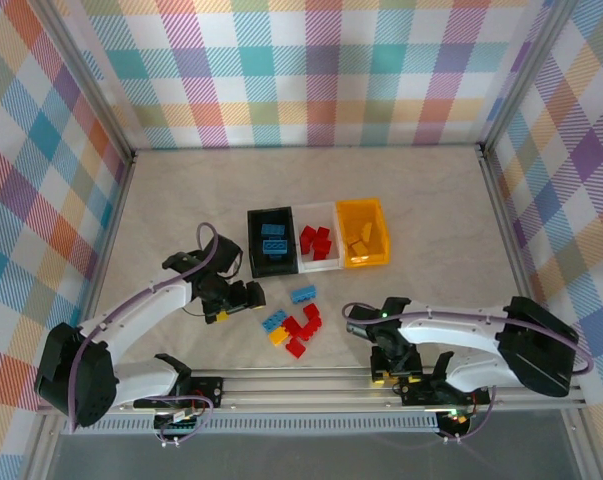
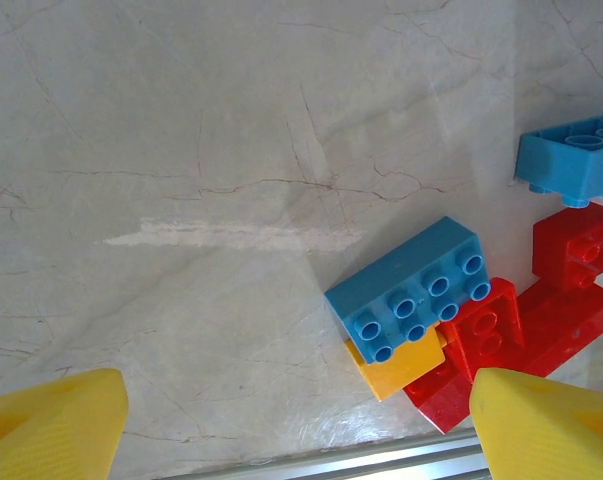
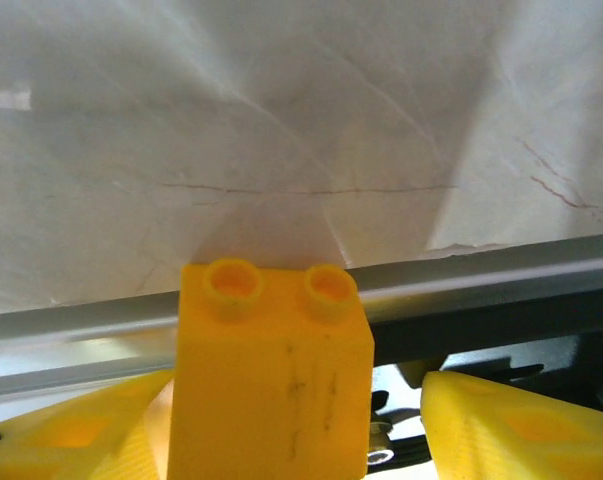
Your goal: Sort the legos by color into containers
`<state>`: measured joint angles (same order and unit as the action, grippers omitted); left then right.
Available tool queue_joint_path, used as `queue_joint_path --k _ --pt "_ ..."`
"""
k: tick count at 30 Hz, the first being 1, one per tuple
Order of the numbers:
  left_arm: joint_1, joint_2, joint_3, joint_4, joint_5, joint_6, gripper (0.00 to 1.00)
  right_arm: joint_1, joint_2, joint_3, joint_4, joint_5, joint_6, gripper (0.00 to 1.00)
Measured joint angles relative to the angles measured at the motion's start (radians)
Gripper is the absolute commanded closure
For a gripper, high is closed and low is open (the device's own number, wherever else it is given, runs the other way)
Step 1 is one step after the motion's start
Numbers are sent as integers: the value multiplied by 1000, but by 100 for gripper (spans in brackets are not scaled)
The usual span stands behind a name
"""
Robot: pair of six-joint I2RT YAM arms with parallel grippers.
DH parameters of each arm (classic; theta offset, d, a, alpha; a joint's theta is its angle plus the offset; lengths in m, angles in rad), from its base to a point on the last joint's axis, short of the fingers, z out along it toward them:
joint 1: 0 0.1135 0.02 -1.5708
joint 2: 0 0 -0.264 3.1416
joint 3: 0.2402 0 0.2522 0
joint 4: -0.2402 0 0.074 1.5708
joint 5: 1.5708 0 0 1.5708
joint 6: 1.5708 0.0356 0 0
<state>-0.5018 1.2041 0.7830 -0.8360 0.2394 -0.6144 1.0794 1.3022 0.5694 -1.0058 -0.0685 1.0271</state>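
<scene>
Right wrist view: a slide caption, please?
Right claw straddles an upright yellow brick by the table's metal rail.

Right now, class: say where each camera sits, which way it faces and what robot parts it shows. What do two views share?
Top external: above and behind the bases, looking down on the marbled table; left arm, right arm.
Left wrist: on the left arm, looking down at loose bricks; yellow fingers show.
Right wrist: facing the metal rail; yellow fingers flank a yellow two-stud plastic brick.
Shared by top and left wrist: the blue eight-stud plastic brick.
</scene>
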Motion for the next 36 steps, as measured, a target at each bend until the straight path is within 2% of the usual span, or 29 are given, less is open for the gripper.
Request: queue_joint_path --k 9,12,15,21,28,33,36 --pt "0 -33 -1 -2 -1 -16 11 -27 69 34 -18 -5 -57 43" --pt "0 -36 -2 -2 -1 -22 11 -35 72 51 -4 14 -84 50" --pt "0 -37 -6 0 -1 -26 11 -47 80 71 57 35 -103 53" --pt "0 -37 -10 1 -1 -26 11 -47 91 81 72 35 -130 60" --pt "0 -37 -10 1 -1 -26 11 -52 91 117 64 66 -134 61" --pt "0 -37 -10 1 -1 -26 11 -70 90 286 -16 106 -180 60" --pt "0 -37 -10 1 -1 -26 11 -134 97 449 -47 117 -235 60"
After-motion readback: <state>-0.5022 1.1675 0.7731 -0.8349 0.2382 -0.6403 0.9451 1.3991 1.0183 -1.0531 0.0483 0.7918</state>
